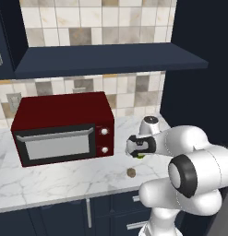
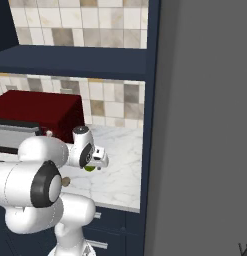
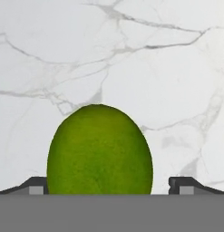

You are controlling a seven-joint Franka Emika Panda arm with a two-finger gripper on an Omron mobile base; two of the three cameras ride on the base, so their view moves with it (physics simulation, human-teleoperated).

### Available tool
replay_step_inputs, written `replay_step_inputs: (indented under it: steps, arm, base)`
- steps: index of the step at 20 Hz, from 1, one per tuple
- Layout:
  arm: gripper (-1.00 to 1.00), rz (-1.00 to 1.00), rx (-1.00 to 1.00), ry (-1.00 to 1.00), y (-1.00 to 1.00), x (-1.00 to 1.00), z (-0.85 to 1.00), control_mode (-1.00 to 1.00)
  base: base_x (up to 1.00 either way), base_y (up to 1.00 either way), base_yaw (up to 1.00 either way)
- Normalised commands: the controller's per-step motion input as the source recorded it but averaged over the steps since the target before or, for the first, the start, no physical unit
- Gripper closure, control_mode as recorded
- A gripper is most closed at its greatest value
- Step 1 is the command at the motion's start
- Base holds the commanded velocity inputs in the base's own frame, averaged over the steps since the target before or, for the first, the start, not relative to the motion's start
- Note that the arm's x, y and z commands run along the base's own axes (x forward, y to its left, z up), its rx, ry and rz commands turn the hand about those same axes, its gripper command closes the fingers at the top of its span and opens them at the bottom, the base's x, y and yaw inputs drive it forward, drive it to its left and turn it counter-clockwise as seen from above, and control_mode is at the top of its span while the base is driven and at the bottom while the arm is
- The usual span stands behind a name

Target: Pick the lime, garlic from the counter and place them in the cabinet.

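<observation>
While the arm reaches forward over the marble worktop (image 1: 64, 177), the hand view looks straight down on the lime (image 3: 99, 152), big and bright green, sitting on the veined white stone. Two dark fingers (image 3: 34, 186) stand wide apart, one on each side of the fruit, and a gap shows between the right tip and the green skin, so they are released and grasping nothing. From the left base view the gripper (image 1: 136, 146) hangs low just right of the red microwave (image 1: 64, 126), with a sliver of green peeking out beneath it. The garlic (image 1: 131, 173), a small tan-brown lump, rests on the worktop nearer the front edge, a little in front of the gripper and apart from it. Above the microwave, the dark navy cabinet (image 1: 111, 60) shows its wide shelf board and tiled back. From the right base view the lime shows as a green edge under the hand, and the garlic peeks past the arm's big joint.
</observation>
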Motion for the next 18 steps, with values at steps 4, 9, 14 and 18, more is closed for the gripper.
replay_step_inputs:
  steps: [4, 9, 14, 18]
  arm:
    - [-1.00, 0.00, 0.00, 0.00, 0.00, 0.15, -0.08, -1.00]
    - [1.00, 0.00, 0.00, 0.00, 0.00, 0.00, 0.00, -1.00]
    - [1.00, 0.00, 0.00, 0.00, 0.00, 0.00, 0.00, -1.00]
    - [1.00, 0.00, 0.00, -0.04, -0.01, -0.27, 0.09, -1.00]
  base:
    - [0.00, 0.00, 0.00]
    - [0.00, 0.00, 0.00]
    - [0.00, 0.00, 0.00]
    - [0.00, 0.00, 0.00]
